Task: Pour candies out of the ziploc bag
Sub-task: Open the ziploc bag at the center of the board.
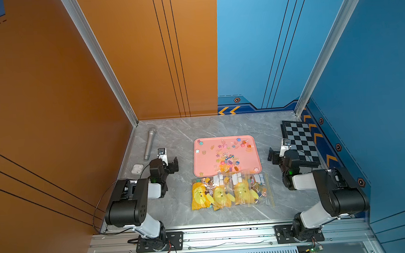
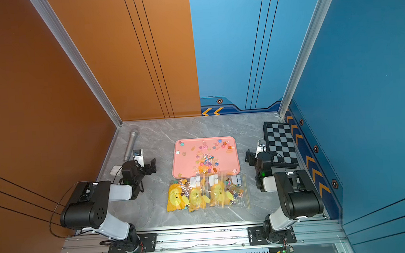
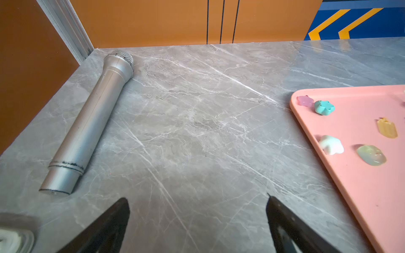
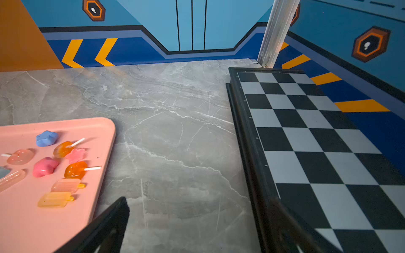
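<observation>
- The candies [image 1: 226,157] lie scattered on the pink tray [image 1: 200,164] in the middle of the table [image 1: 177,133]. They are thickest toward its near rim and right half.
- Three clear bags [image 1: 229,191] lie flat and overlapping on the table just in front of the tray, their far edges reaching its near rim. Each holds something yellow, with more small candies showing through.
- The left fingers [image 3: 105,225] are spread wide and hold nothing. They are over bare table between the mic [image 3: 87,122] and the tray's left side.
- The right fingers [image 4: 105,227] are also wide apart and empty, between the tray's right side and the chessboard [image 4: 306,135].
- The mic lies along the left wall, with a small white case [image 1: 137,168] just beyond its tail end.
- The chessboard lies by the right wall, toward the far corner.
- Up close, the wrist views show star shapes, orange lollipops on white sticks and ice-lolly shapes on the tray.
</observation>
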